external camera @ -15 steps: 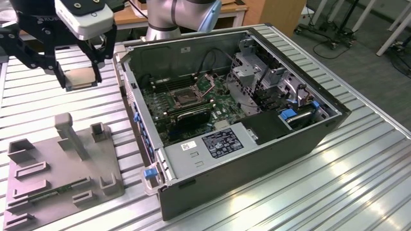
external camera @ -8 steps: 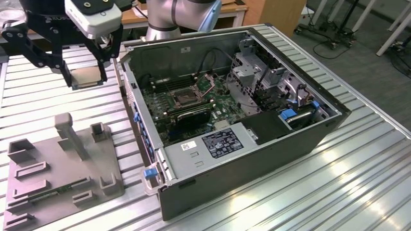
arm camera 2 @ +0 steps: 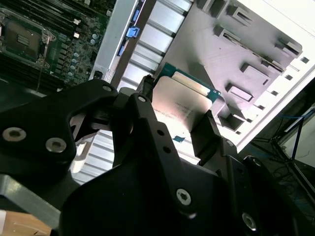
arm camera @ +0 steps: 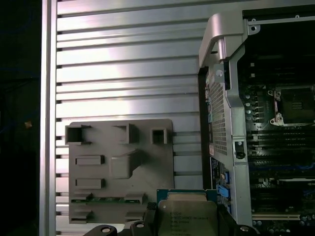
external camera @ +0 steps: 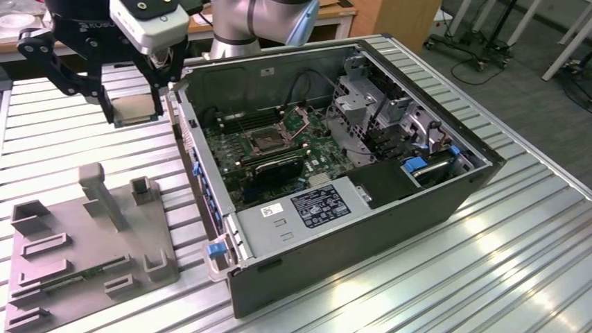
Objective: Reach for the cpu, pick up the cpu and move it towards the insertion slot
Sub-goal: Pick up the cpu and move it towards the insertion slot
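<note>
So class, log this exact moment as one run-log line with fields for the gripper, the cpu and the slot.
gripper: shut on cpu | cpu: lifted, beside the open computer case, outside it | insertion slot: open, unfilled

Computer case [external camera: 370, 208] sat on bench [external camera: 518, 277]; tray [external camera: 83, 243] lay at exterior view's left of it; insertion slot [external camera: 265, 141] inside case.

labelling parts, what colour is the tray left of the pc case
Plain grey tray, clearest in the exterior view.
</note>
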Tool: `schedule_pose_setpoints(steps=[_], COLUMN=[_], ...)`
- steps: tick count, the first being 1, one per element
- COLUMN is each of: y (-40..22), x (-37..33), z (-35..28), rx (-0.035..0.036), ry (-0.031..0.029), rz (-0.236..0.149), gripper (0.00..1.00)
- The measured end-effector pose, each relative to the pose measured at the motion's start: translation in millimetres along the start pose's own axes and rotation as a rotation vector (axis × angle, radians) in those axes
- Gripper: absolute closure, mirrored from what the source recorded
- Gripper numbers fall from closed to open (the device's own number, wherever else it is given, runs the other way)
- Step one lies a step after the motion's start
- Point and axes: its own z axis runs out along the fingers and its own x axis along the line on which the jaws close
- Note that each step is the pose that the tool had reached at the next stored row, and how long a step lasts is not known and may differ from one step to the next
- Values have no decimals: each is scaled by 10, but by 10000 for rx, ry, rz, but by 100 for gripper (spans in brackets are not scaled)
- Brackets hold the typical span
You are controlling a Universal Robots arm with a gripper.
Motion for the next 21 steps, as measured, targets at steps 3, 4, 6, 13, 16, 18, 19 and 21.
schedule_pose_setpoints(steps=[3,4,6,13,16,18,19,21], y=[2,2,4,8,10,11,11,13], x=[-39,-53,-81,-175,-214,-239,-251,-279], z=[0,0,0,-1,-1,-1,0,-1], rx=[0,0,0,1,0,1,0,1], ry=[1,2,3,7,8,9,8,10], rz=[0,0,0,1,1,0,0,0], gripper=[45,45,45,45,45,45,45,45])
